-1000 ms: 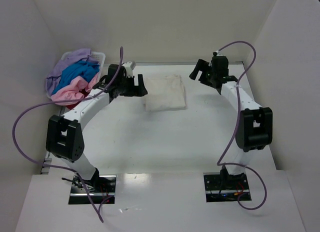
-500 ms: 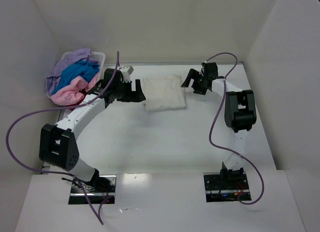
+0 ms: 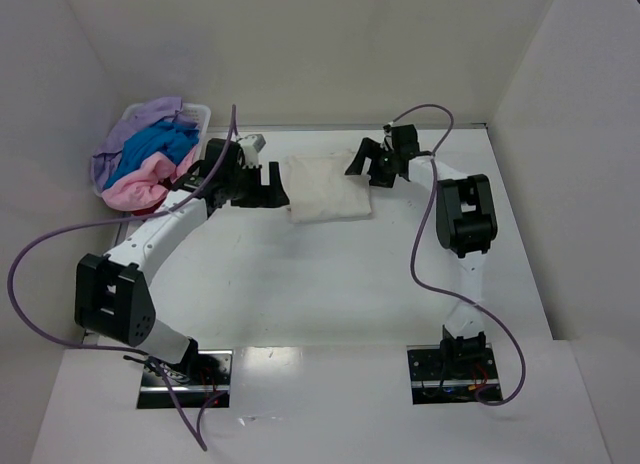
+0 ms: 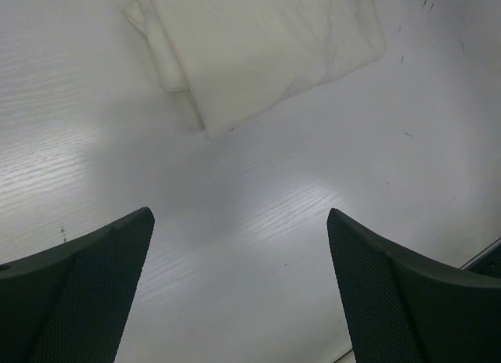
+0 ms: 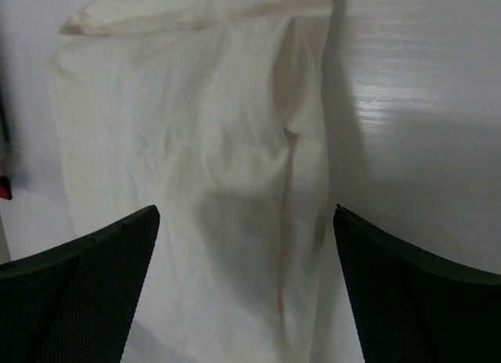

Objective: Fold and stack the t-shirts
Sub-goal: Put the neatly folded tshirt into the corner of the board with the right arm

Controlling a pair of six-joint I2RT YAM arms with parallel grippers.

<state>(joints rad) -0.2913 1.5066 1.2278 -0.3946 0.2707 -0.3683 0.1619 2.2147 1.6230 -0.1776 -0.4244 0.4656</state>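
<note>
Spilling over the rim of a white basket (image 3: 203, 112) at the far left, the lilac t-shirt (image 3: 140, 124), the bright blue t-shirt (image 3: 155, 149) and the pale pink t-shirt (image 3: 140, 186) lie in a crumpled heap; the cream-white t-shirt (image 3: 328, 187) sits folded into a lightly creased rectangle on the far middle of the table (image 3: 320, 284); the left gripper (image 3: 275, 184) hangs just beside its left edge, jaws spread wide over bare tabletop; the right gripper (image 3: 365, 171) hovers above its far right corner, jaws likewise spread, holding nothing; purple cables (image 3: 40, 244) loop from both arms; plain white walls (image 3: 300, 44) enclose the white table.
</note>
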